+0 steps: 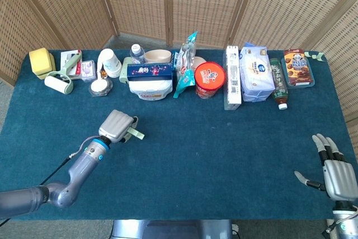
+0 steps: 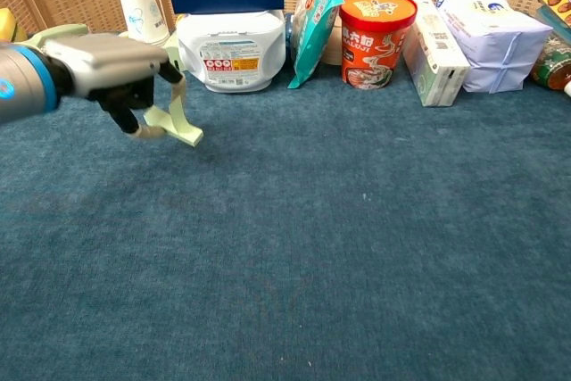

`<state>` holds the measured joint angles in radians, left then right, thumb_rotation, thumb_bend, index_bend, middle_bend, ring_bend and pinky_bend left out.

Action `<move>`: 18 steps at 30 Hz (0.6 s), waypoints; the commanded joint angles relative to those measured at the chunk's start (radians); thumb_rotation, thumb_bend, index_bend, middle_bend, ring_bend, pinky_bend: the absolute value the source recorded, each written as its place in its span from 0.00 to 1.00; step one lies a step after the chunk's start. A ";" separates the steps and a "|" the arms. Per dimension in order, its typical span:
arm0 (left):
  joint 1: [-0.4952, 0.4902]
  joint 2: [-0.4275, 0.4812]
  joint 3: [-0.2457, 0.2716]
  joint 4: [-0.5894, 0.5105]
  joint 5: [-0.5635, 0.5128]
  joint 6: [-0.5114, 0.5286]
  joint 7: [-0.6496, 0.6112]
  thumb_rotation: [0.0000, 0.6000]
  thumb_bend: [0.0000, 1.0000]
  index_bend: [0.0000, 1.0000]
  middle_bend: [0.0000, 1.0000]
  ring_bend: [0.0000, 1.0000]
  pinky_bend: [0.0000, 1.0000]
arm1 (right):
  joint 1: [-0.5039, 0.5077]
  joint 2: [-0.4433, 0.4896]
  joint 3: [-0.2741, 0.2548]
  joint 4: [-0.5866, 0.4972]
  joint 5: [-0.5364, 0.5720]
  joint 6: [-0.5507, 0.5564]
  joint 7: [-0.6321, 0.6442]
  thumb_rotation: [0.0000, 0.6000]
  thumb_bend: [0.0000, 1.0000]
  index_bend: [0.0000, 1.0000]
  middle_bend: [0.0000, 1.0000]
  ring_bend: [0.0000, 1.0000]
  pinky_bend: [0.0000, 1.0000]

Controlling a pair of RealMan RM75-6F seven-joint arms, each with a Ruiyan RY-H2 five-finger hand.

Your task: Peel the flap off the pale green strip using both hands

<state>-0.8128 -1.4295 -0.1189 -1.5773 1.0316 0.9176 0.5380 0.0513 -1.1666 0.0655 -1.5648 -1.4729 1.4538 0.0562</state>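
Left hand (image 2: 111, 64) fingers grasp the pale green strip (image 2: 174, 122) (right hand (image 1: 334, 174) released) near the white tub (image 2: 230, 49).

a rectangular table covered in dark teal short-pile carpet cloth (image 1: 224, 149) fills the frame. behind its far edge stands a folding screen of woven tan wicker panels (image 1: 201, 4) in light wooden frames, angled in zigzag. a strip of grey floor (image 1: 4, 90) shows at the left edge. lighting is even and diffuse, with soft shadows.
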 commanded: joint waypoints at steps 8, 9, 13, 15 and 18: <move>-0.004 0.137 -0.022 -0.129 0.041 -0.037 -0.092 1.00 0.37 0.61 1.00 1.00 1.00 | 0.047 -0.003 0.011 -0.026 -0.056 -0.019 0.071 0.71 0.21 0.00 0.13 0.08 0.28; -0.005 0.147 -0.022 -0.138 0.042 -0.041 -0.095 1.00 0.37 0.61 1.00 1.00 1.00 | 0.052 -0.004 0.013 -0.029 -0.059 -0.021 0.078 0.71 0.21 0.00 0.14 0.09 0.28; -0.025 0.205 -0.024 -0.186 0.039 -0.085 -0.107 1.00 0.37 0.61 1.00 1.00 1.00 | 0.092 -0.018 0.028 -0.044 -0.088 -0.040 0.126 0.71 0.21 0.00 0.17 0.12 0.30; -0.049 0.237 -0.022 -0.209 0.036 -0.125 -0.098 1.00 0.37 0.61 1.00 1.00 1.00 | 0.133 -0.035 0.036 -0.058 -0.118 -0.068 0.174 0.71 0.21 0.00 0.19 0.13 0.32; -0.076 0.268 -0.027 -0.232 0.012 -0.162 -0.096 1.00 0.37 0.61 1.00 1.00 1.00 | 0.163 -0.051 0.042 -0.046 -0.129 -0.089 0.194 0.71 0.21 0.00 0.21 0.15 0.33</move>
<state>-0.8714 -1.1797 -0.1432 -1.7929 1.0571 0.7755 0.4389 0.1962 -1.2048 0.1008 -1.6123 -1.5887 1.3804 0.2350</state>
